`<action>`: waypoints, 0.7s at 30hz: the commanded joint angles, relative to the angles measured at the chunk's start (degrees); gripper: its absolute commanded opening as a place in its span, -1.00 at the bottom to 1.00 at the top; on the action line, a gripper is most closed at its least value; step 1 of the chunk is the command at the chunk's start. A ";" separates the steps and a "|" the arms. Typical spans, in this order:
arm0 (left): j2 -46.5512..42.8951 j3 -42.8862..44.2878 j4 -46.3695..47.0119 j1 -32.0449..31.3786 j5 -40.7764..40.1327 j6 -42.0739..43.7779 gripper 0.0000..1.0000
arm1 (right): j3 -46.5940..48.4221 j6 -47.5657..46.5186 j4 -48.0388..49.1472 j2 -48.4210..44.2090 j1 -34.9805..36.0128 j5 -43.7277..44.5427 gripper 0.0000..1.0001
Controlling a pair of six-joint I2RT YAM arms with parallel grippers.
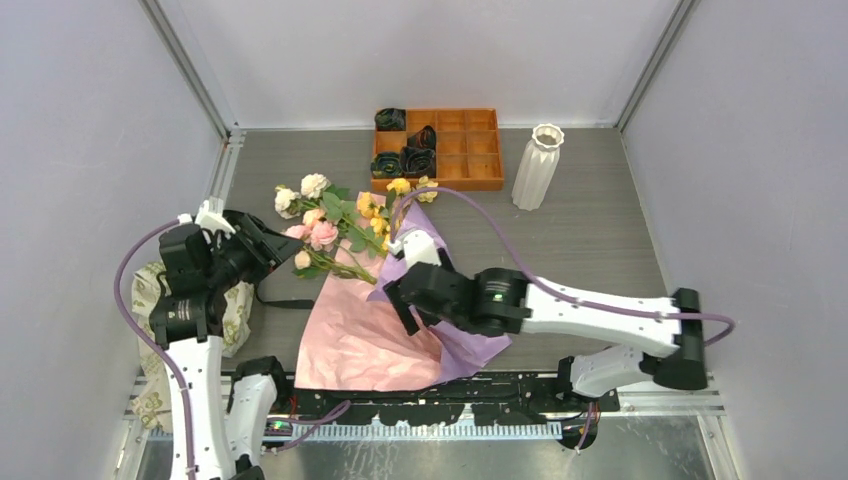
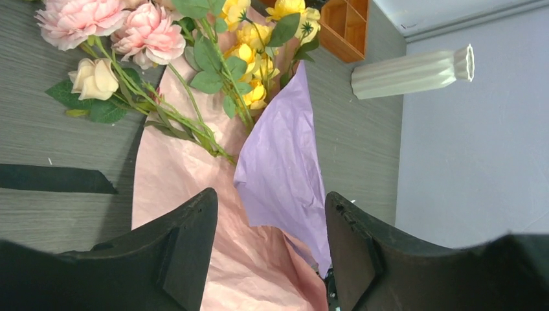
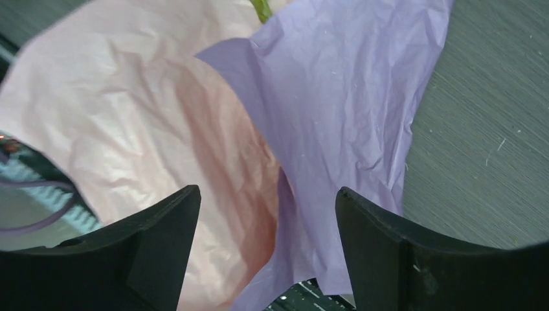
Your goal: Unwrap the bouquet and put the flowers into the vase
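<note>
The bouquet lies unwrapped at the table's middle. Its pink paper (image 1: 360,340) (image 2: 175,181) (image 3: 129,116) is spread flat, with the purple sheet (image 1: 455,340) (image 2: 285,168) (image 3: 336,97) beside it. The flowers (image 1: 335,225) (image 2: 149,35), pink, white and yellow roses on green stems, rest on the paper's far end. The white ribbed vase (image 1: 537,166) (image 2: 408,72) stands upright at the back right. My left gripper (image 1: 278,243) (image 2: 270,194) hangs open left of the blooms, holding nothing. My right gripper (image 1: 403,310) (image 3: 267,189) is open above the seam of the two sheets, holding nothing.
An orange compartment tray (image 1: 470,150) with dark rolled rosettes (image 1: 405,155) sits at the back. Beige patterned crumpled cloth (image 1: 150,290) lies under the left arm. A black ribbon strip (image 1: 285,302) (image 2: 52,179) lies left of the pink paper. Walls close in both sides.
</note>
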 commanded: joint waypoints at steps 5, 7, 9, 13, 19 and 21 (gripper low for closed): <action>-1.19 1.55 -5.44 -8.78 -7.79 2.33 0.18 | 0.18 -0.49 0.83 15.03 0.28 3.67 0.60; -0.58 1.76 -5.74 -12.67 -10.56 2.22 0.18 | 0.32 -0.71 1.75 17.05 0.28 3.03 0.60; 1.22 2.10 -5.40 -17.02 -12.40 2.06 0.16 | 0.51 -0.85 2.39 18.93 0.20 2.87 0.59; 5.29 1.80 -1.15 -25.91 -17.90 0.14 0.10 | 1.57 -0.90 2.98 22.47 -0.78 4.97 0.49; 10.69 -2.12 7.02 -40.03 -26.46 -4.57 0.03 | -0.86 -1.25 5.65 24.98 -6.45 2.85 -0.24; 12.41 -4.49 10.13 -43.55 -28.53 -6.25 -0.02 | -2.27 -1.35 6.71 24.67 -8.01 2.29 -0.54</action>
